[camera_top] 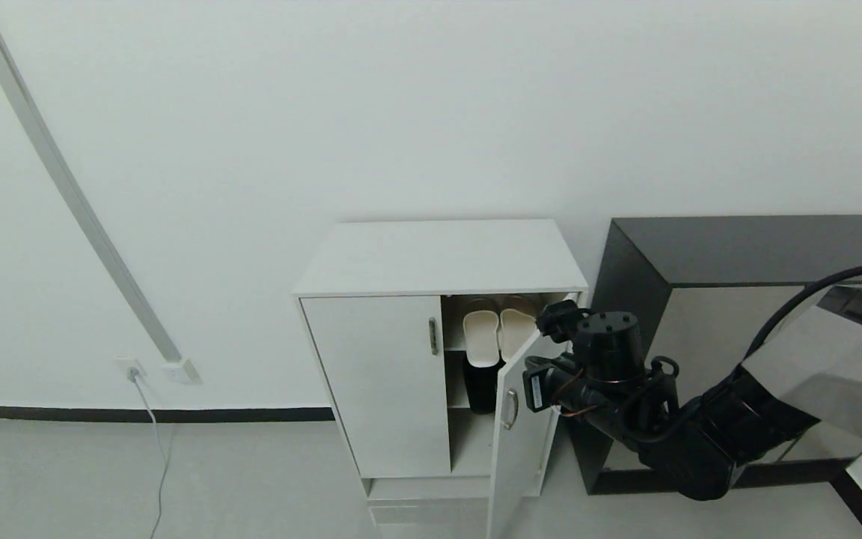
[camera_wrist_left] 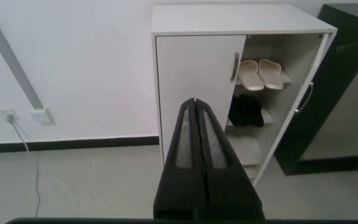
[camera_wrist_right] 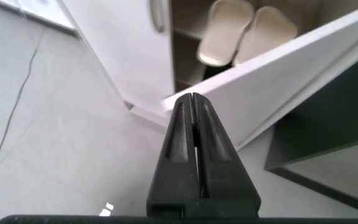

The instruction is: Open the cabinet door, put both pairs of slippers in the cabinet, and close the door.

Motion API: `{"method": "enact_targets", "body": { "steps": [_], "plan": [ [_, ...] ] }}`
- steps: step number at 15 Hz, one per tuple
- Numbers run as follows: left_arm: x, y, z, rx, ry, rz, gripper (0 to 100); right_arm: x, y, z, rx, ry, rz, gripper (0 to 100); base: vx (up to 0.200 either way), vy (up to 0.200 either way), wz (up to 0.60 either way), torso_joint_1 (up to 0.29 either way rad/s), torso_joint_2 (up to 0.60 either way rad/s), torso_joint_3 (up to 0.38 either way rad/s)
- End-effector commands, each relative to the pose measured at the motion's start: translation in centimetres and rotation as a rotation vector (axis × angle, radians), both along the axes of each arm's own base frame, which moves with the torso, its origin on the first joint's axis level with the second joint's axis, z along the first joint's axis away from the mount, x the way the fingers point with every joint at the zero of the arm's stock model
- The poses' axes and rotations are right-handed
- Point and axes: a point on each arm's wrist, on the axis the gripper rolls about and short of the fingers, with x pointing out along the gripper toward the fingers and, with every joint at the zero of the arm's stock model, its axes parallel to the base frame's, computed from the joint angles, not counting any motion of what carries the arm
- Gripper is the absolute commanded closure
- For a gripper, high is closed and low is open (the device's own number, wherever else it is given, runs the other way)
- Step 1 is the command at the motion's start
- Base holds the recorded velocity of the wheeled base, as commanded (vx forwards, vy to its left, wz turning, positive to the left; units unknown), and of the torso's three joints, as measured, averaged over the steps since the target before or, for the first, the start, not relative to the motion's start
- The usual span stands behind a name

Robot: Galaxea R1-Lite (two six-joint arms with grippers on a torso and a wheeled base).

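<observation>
Black right arm (camera_top: 700,442), round wrist housing (camera_top: 609,337) (screws on top), copper wiring (camera_top: 567,383), wedge-shaped right gripper (camera_wrist_right: 194,95)

The left claw (camera_wrist_left: 195,102), its fingers pressed together, faces a white cabinet (camera_wrist_left: 235,18) standing half open; inside, cream slippers (camera_wrist_left: 264,73) lie above black slippers (camera_wrist_left: 247,111).

The white cabinet (camera_top: 438,254) stands on the floor against the wall. Its left door (camera_top: 378,382) is shut, and its right door (camera_top: 524,442) hangs part-way open, swung outward. Inside, a cream pair of slippers (camera_top: 498,335) lies side by side on the upper shelf. A black pair (camera_top: 480,385) sits on the shelf just below (largely in shadow, its pose hard to tell).
</observation>
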Motion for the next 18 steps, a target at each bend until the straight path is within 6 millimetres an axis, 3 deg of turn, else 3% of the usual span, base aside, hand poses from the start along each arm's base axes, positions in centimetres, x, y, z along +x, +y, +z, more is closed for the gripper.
{"method": "enact_targets", "body": {
  "steps": [1,10,15,18],
  "plan": [
    [0.0,0.0,0.0,0.000,0.001,0.000,100,-0.1,0.1,0.2,0.007,-0.006,0.003,100,0.000,0.000,0.00,0.000,0.00,0.000],
    [0.0,0.0,0.0,0.000,0.001,0.000,100,-3.7,-3.1,2.4,0.006,0.000,-0.006,100,0.000,0.000,0.00,0.000,0.00,0.000],
    [0.0,0.0,0.0,0.000,0.001,0.000,100,-5.6,-4.6,0.8,-0.020,0.036,-0.011,100,0.160,0.000,0.00,-0.002,0.00,0.001],
    [0.0,0.0,0.0,-0.002,0.001,0.001,100,-5.5,-4.5,-0.3,-0.038,0.061,-0.008,100,0.067,0.000,0.00,0.001,0.00,0.001]
  ]
}}
